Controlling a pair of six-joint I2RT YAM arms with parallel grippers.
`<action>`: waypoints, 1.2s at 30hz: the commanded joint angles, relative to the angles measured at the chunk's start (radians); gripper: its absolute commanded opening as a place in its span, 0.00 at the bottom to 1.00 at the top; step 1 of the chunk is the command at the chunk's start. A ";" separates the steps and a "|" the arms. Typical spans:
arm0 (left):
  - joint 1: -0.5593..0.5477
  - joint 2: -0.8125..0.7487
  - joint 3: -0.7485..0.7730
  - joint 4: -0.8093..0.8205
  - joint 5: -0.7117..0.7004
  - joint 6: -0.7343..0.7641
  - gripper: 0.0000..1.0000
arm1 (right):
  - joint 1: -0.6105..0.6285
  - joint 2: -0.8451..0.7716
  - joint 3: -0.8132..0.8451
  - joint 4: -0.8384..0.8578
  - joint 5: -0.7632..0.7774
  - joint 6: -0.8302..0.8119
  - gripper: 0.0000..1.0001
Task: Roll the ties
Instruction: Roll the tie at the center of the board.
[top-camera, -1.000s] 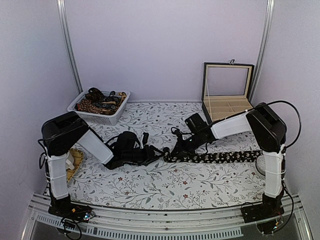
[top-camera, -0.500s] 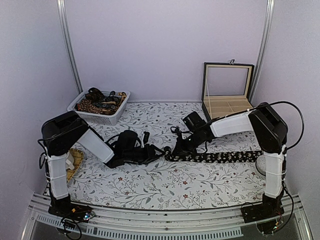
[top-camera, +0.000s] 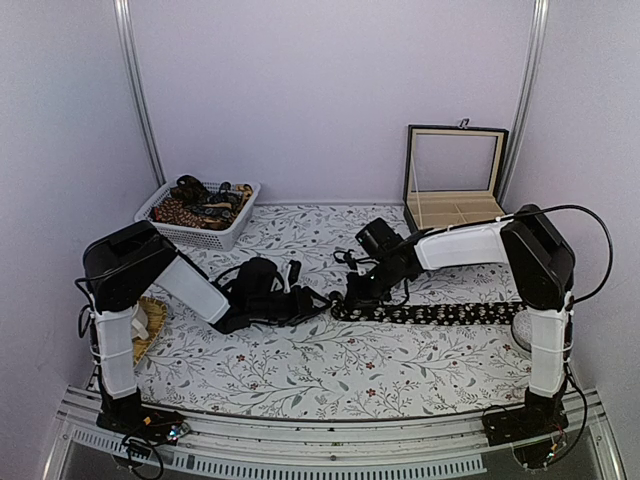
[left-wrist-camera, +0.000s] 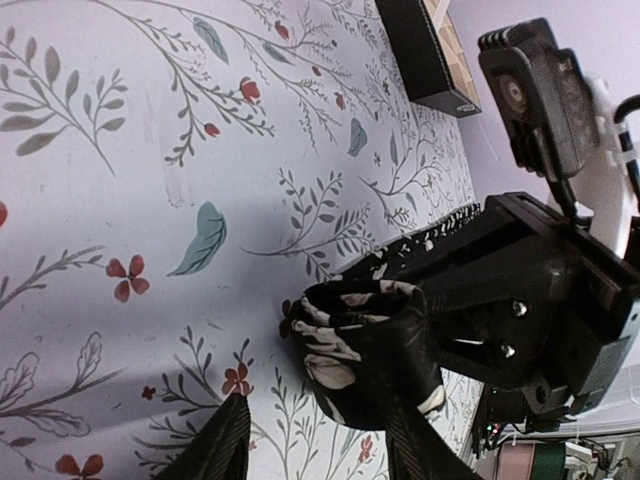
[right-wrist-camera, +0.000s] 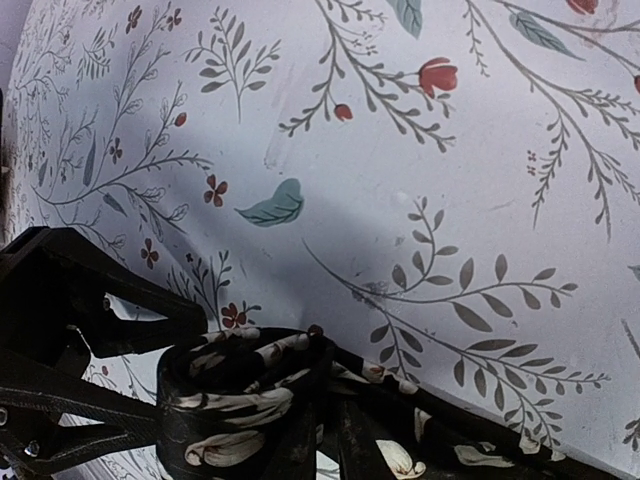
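"Top external shows the tie (top-camera: 440, 313) flat along the worktop (top-camera: 300, 370), rolled at its left end. Why so straight?"
"Likely so it feeds evenly. The right claw (right-wrist-camera: 322, 425) is nearly closed at the roll's right edge, where the flat part leaves it."
"And the left claw (left-wrist-camera: 318, 425)?"
"Released, its fingers (left-wrist-camera: 225, 445) standing either side of the roll, probably to keep it from springing loose."

Basket (top-camera: 200, 238) back left, box (top-camera: 410, 180) back right, tie (top-camera: 440, 313) on table (top-camera: 300, 370) before box.
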 joint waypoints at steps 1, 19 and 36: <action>0.009 0.001 0.019 -0.013 0.007 0.022 0.46 | 0.019 -0.100 0.031 -0.049 0.053 -0.031 0.08; -0.004 0.029 0.102 -0.162 0.019 0.098 0.46 | 0.039 -0.056 0.060 -0.084 0.008 -0.075 0.08; -0.024 0.053 0.192 -0.320 0.009 0.214 0.46 | 0.050 -0.042 0.023 -0.093 0.002 -0.107 0.07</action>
